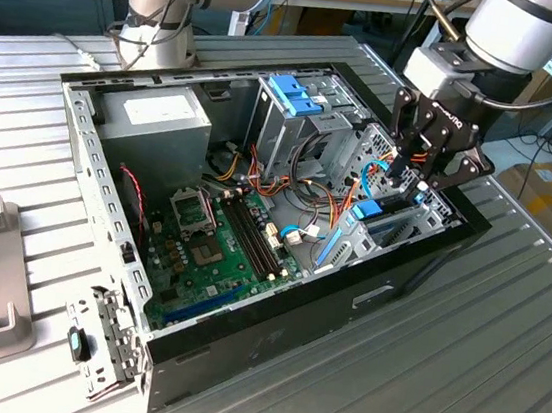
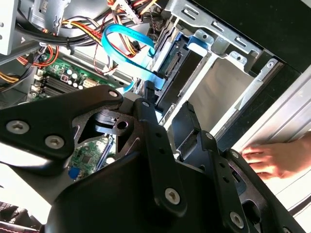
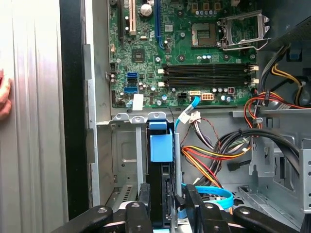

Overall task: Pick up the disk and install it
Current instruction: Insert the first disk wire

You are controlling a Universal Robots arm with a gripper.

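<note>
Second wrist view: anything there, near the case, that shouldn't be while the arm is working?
Yes. A person's hand rests on the table just outside the case wall, close to the gripper over the drive bay. Inside the case, nothing looks damaged or askew.

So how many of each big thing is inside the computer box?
Green board: 1
Grey box: 1
Cage with blue handle: 2
Disk: 1
Total: 5
</note>
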